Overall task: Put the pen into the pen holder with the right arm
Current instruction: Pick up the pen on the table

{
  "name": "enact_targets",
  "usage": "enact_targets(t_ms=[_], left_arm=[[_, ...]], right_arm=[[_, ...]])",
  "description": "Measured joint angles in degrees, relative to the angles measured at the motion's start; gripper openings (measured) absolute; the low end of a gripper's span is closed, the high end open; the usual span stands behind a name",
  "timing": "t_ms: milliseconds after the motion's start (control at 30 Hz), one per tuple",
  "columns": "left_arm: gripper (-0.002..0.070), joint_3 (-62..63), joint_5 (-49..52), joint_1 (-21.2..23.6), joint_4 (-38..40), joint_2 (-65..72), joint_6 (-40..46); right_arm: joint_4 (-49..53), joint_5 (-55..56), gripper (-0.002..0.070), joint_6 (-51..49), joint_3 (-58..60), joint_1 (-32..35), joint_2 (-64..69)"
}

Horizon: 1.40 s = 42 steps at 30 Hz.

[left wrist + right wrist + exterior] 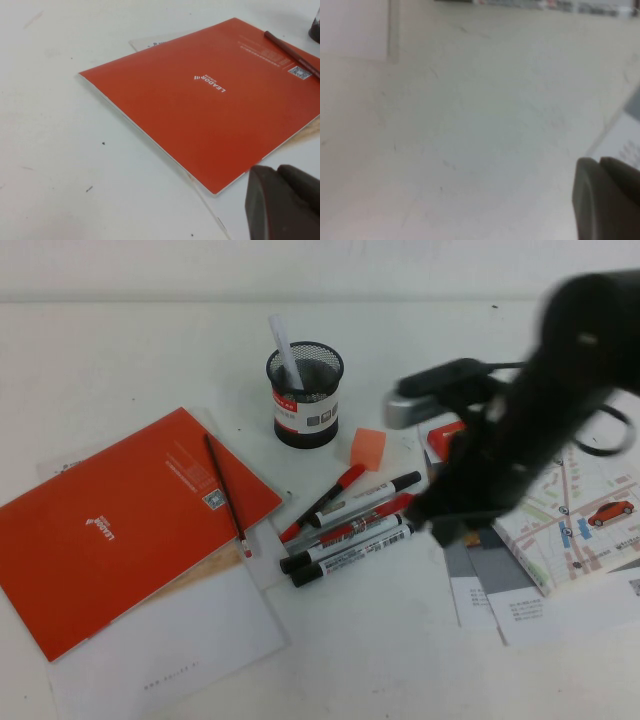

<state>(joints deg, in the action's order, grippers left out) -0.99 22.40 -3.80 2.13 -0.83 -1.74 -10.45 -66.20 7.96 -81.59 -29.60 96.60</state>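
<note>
Currently white table (120, 350) carries orange notebook (120, 525) with thin dark red pen (226, 492) atop, black mesh pen holder (305, 395) beyond; right gripper (445, 525) over markers (350, 540), left gripper (280, 202) beside notebook, both grips indeterminate.

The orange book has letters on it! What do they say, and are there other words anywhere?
"LEADOR": white letters on the orange notebook.
Pen holder label: too blurred to read.
Markers labels: too small to read.
Map sheet and papers: print unreadable.
Right gripper hovers by the markers; left gripper beside the notebook.
</note>
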Motion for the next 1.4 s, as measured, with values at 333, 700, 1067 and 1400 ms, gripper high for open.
enact_targets(t_ms=[333, 700, 1067, 1400], left_arm=[[-0.0003, 0.0, 0.0, 0.0, 0.0, 0.0, 0.0], [-0.0003, 0.0, 0.0, 0.0, 0.0, 0.0, 0.0], [-0.0003, 0.0, 0.0, 0.0, 0.0, 0.0, 0.0], [-0.0003, 0.0, 0.0, 0.0, 0.0, 0.0, 0.0]], right_arm=[[2.9, -3.9, -0.002, -4.3, -29.2, -6.9, 21.7], [3.6, -4.3, 0.0022, -5.3, -45.0, -11.1, 35.5], [3.9, -4.5, 0.0233, -5.3, -52.3, -15.3, 42.0], [6.9, -4.1, 0.0246, -8.0, -57.4, -15.3, 47.0]])
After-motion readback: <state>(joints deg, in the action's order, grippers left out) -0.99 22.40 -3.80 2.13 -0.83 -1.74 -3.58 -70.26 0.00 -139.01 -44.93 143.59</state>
